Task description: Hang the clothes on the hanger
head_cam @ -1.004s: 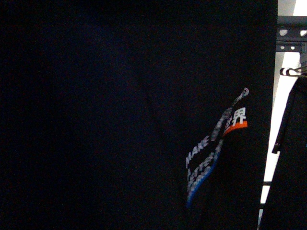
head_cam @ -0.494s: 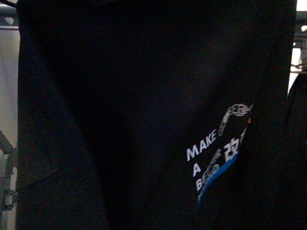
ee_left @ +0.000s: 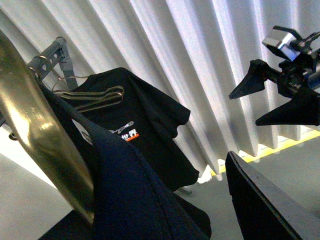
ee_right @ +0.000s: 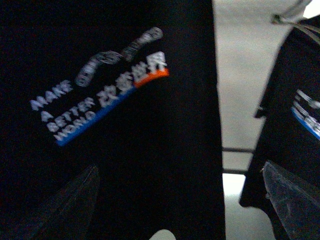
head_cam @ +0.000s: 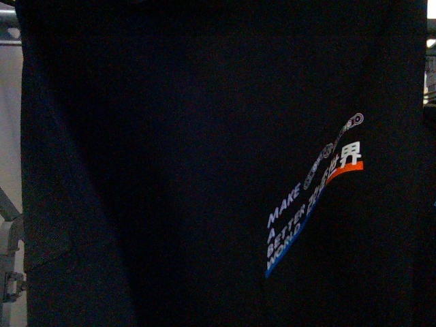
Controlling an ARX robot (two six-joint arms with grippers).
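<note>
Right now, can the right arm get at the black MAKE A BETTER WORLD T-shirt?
Probably yes: its fingers are spread open, the T-shirt hangs right before them, and nothing shows between.

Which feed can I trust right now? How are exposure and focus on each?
Front view: underexposed, the T-shirt fills the frame nearly black, though its print reads sharp. Left wrist view: well lit, bright curtain behind, glare on the near gold-coloured bar. Right wrist view: dim, the print soft and blurred.

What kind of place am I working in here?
Probably an indoor lab or test set, not a home: white pleated curtain backdrop, yellow line on the grey floor, and a metal clothes rack.
</note>
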